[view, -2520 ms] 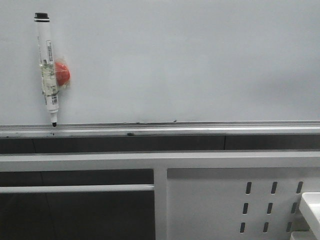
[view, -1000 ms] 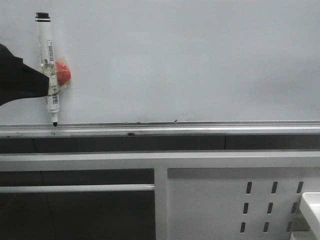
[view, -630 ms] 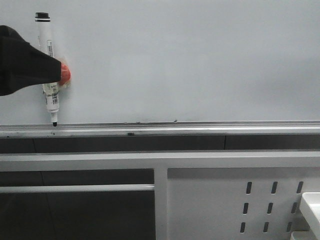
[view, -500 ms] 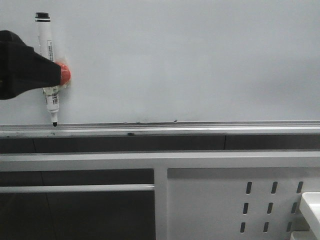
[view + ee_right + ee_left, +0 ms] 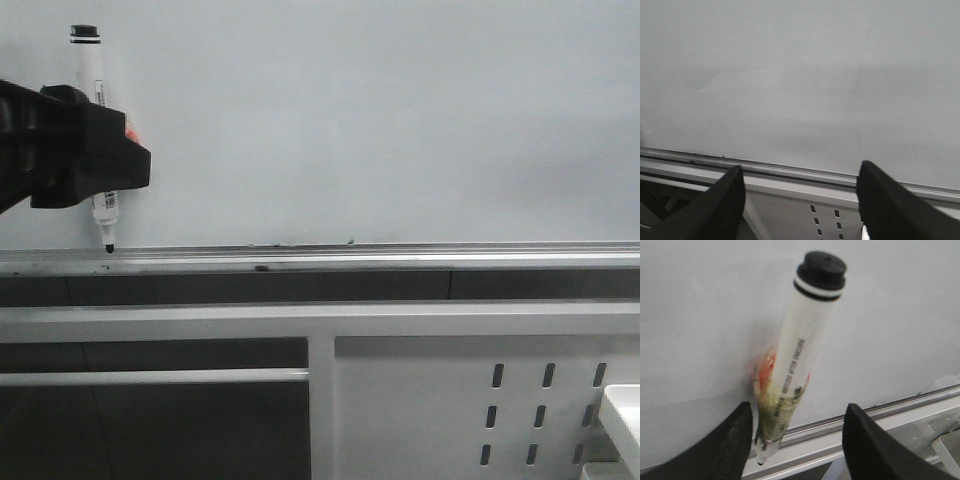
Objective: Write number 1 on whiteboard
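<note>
The whiteboard (image 5: 400, 120) fills the upper front view, with a silver rail (image 5: 400, 250) on its lower edge. No number 1 stroke shows on it. A white marker with a black cap (image 5: 88, 60) hangs on the board at the far left, tip down just above the rail. A red magnet (image 5: 130, 132) behind it is mostly hidden. My left gripper (image 5: 105, 160) is open around the marker's middle. In the left wrist view the marker (image 5: 805, 335) stands between the fingers (image 5: 732, 445), close to one, not clamped. My right gripper (image 5: 801, 167) is open and empty, facing bare board (image 5: 800, 75).
Below the rail are a dark gap and a white metal frame with a slotted panel (image 5: 480, 400). A white object (image 5: 622, 410) shows at the bottom right corner. Tiny black specks (image 5: 262, 267) lie on the rail.
My left gripper has come in from the left edge and moved right. It now spans the marker's middle and covers most of the red magnet. The marker has not moved.
</note>
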